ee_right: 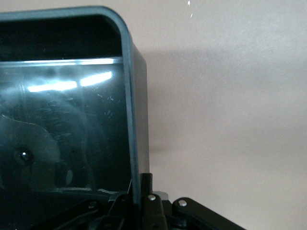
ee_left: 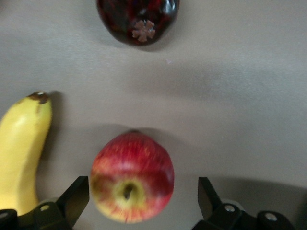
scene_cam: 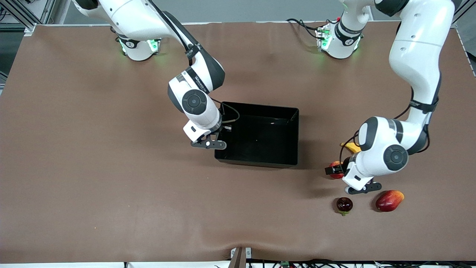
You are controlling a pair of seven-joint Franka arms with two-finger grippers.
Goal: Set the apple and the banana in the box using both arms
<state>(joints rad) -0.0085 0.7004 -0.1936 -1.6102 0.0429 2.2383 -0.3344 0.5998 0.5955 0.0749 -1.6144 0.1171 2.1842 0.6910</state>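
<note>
The apple (ee_left: pixel 132 177), red with yellow streaks round its stem dimple, rests on the table between the spread fingers (ee_left: pixel 76 199) of my left gripper (ee_left: pixel 143 199), which is open and clear of it on both sides. From the front, the left gripper (scene_cam: pixel 337 169) hides most of the apple (scene_cam: pixel 335 164). The yellow banana (ee_left: pixel 21 153) lies right beside the apple; only its tip (scene_cam: pixel 351 147) shows by the left arm. The black box (scene_cam: pixel 260 106) sits mid-table and holds nothing. My right gripper (ee_right: pixel 139 191) is shut on the box wall (ee_right: pixel 132 120) at the right arm's end (scene_cam: pixel 222 130).
A dark red round fruit (scene_cam: pixel 344 204) and a red-orange mango-like fruit (scene_cam: pixel 389 200) lie nearer the front camera than the apple. The dark fruit (ee_left: pixel 137 19) also shows in the left wrist view. Brown mat covers the table.
</note>
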